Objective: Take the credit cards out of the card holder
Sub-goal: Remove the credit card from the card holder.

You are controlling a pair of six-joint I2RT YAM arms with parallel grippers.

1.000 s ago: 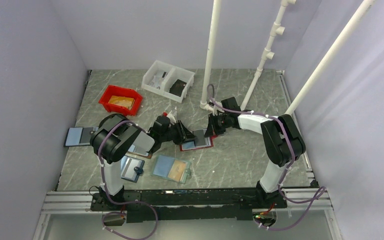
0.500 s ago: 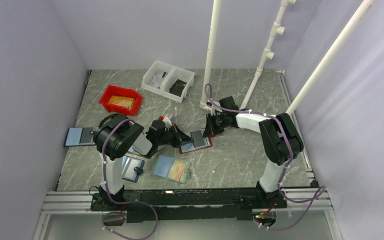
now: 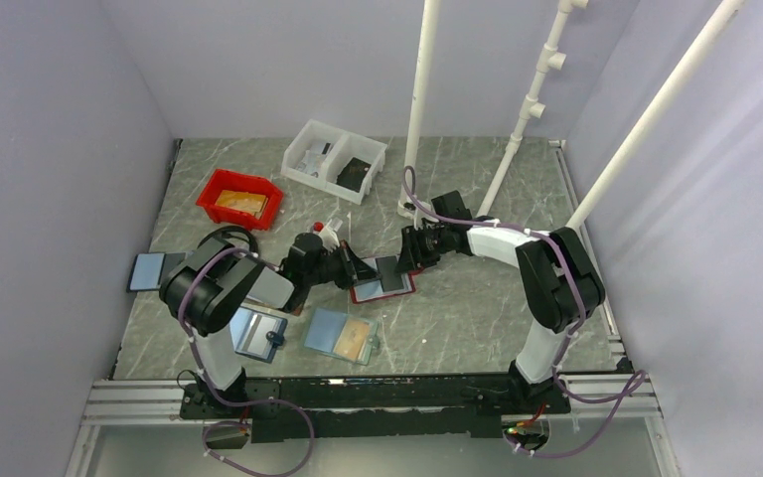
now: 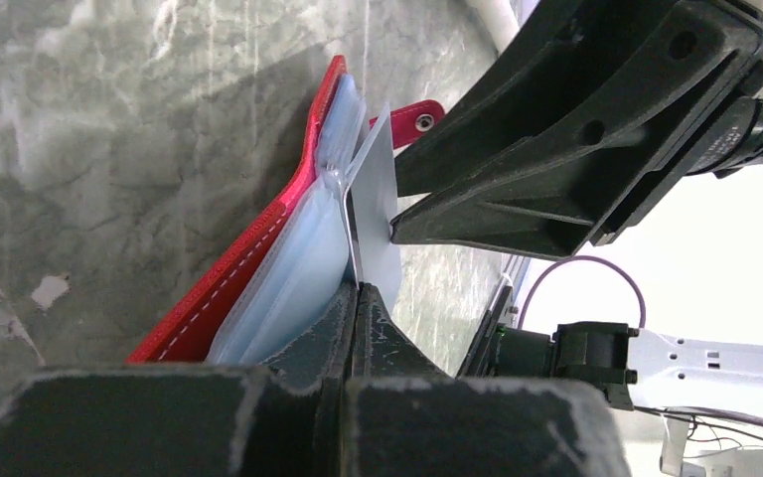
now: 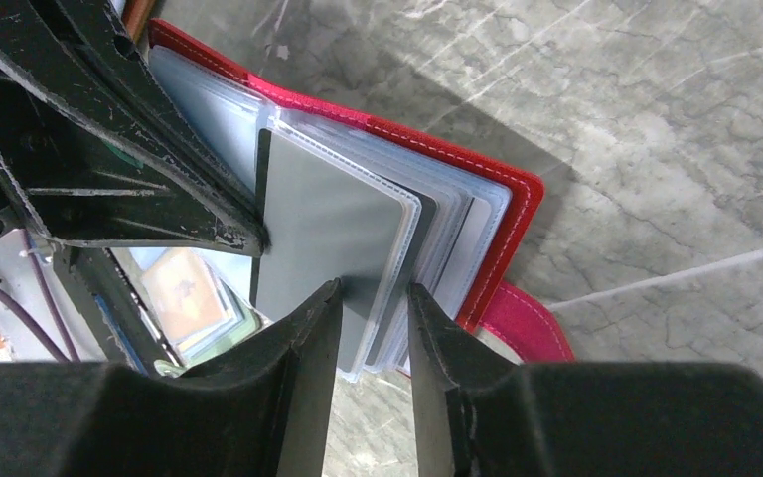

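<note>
Your left arm stretches low toward the table's middle, its left gripper [image 4: 356, 290] pinched tight, fingertips meeting. Your right arm bends inward from the opposite side, wrist dropped, its right gripper [image 5: 374, 298] narrowly parted, the two grippers nearly meeting tip to tip.

Card holder [image 5: 517, 214] red stitched leatherette, glossy clear plastic sleeves, marbled table [image 5: 676, 119].
</note>
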